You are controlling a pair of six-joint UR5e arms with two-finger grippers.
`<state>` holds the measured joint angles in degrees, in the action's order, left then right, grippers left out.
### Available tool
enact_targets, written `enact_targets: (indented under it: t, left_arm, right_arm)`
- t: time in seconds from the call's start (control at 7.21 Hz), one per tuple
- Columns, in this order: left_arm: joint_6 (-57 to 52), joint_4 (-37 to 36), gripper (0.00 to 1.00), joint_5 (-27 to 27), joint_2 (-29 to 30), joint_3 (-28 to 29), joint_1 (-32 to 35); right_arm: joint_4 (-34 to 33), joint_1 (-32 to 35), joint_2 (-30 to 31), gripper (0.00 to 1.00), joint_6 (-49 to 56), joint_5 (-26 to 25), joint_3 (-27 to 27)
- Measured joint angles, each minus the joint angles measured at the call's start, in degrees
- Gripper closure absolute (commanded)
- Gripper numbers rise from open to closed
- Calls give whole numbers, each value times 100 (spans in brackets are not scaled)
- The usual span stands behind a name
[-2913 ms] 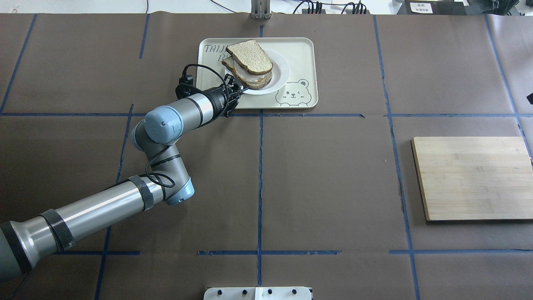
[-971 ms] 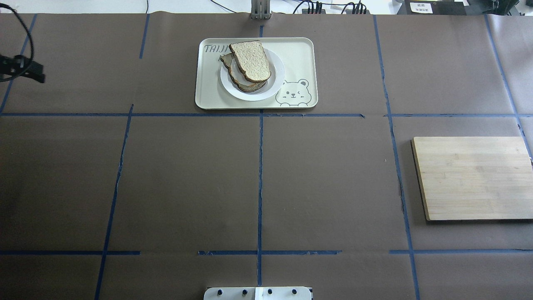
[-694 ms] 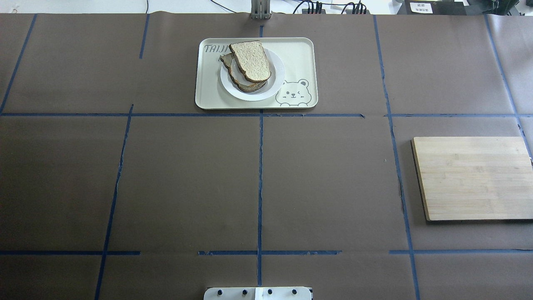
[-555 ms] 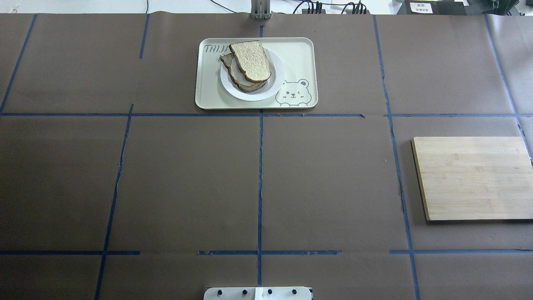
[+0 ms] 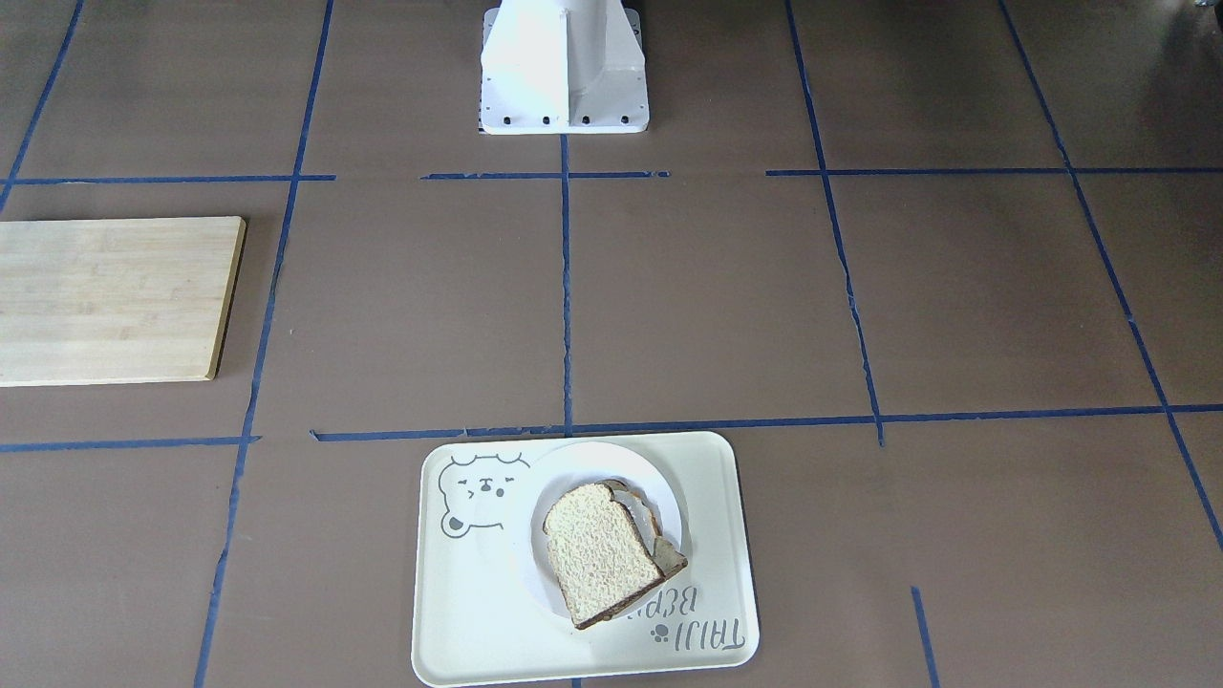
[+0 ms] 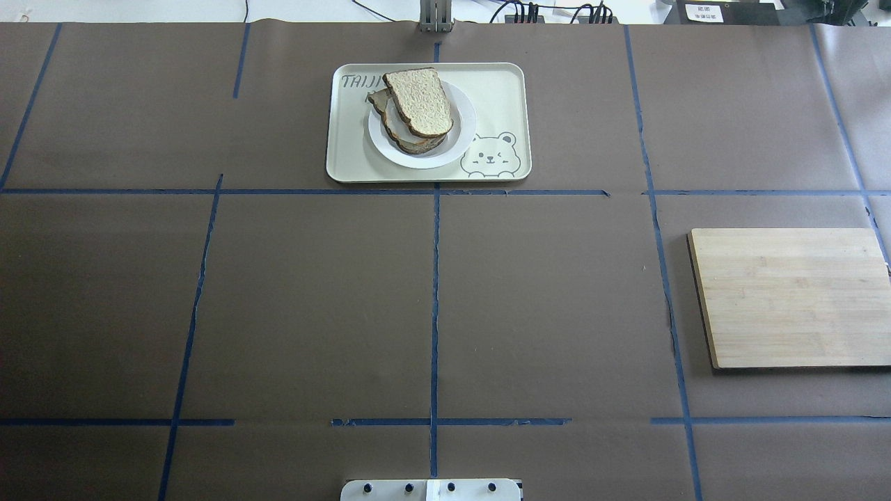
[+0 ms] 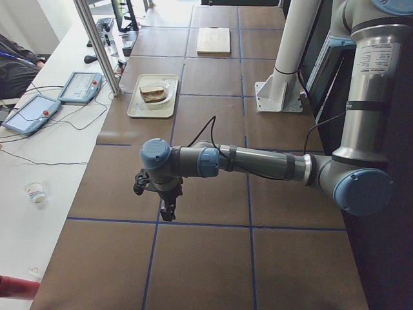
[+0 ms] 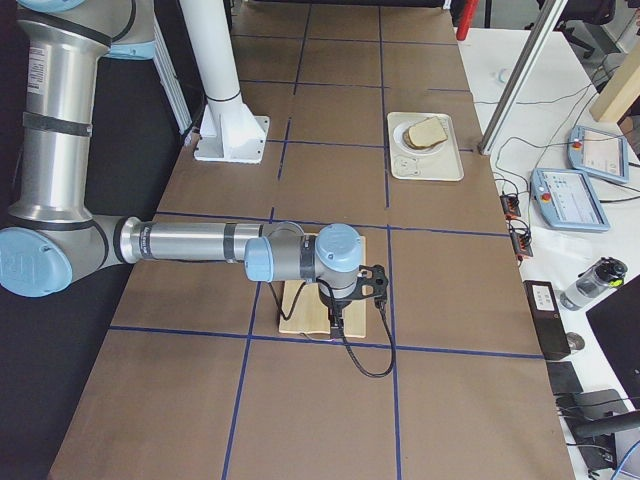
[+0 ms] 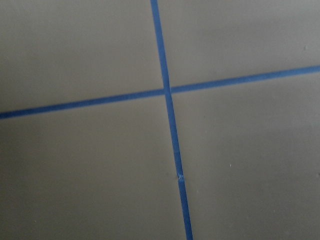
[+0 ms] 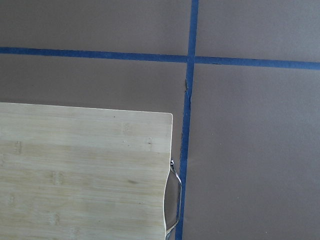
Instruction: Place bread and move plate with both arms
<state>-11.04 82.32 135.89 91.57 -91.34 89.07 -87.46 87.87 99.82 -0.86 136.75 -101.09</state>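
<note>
Left arm (image 7: 258, 165) lay stretched low over the table's left end, well apart from the food. Left gripper (image 7: 166, 215) pointed down at bare brown paper (image 6: 313, 299) near a blue tape line (image 6: 435, 299). It showed only from the side camera, small and dark, so how far its jaws stood apart could not be told, and nothing was seen in them. Its wrist camera took in only paper and a tape crossing (image 9: 167, 91). Toward the middle of the far edge sat the cream tray (image 6: 501, 90), and the plate (image 6: 465, 122) rested on its left-centre part. The bread (image 6: 418, 101) lay on top of the plate's stack, crust dark, rounded end toward the robot, overhanging a second slice (image 6: 379, 101) beneath it. A bear drawing (image 6: 493, 154) marked the tray's near right corner, just beside the plate. No gripper touched the tray, plate or bread. Further right lay a bamboo cutting board (image 6: 790, 296), flat on the paper and well apart from the tray. Right arm (image 8: 190, 242) reached out low there, with the right gripper (image 8: 336, 322) pointed down over the board's edge. Its jaw opening could not be told either. Its wrist camera showed one corner of the board beside a tape crossing.
</note>
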Motion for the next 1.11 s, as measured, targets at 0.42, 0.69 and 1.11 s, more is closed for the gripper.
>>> enact_targets:
  t: [0.42,0.69,1.11]
  left_arm:
    - [-212,284,0,155,-407,116,123]
    - [-204,370,0,151,-481,110,127]
    - [-191,379,0,143,-491,95,128]
  right_arm:
    - [1,11,2,0,6,9,1]
    - [3,36,2,0,7,11,-6]
    - [10,67,2,0,14,7,-7]
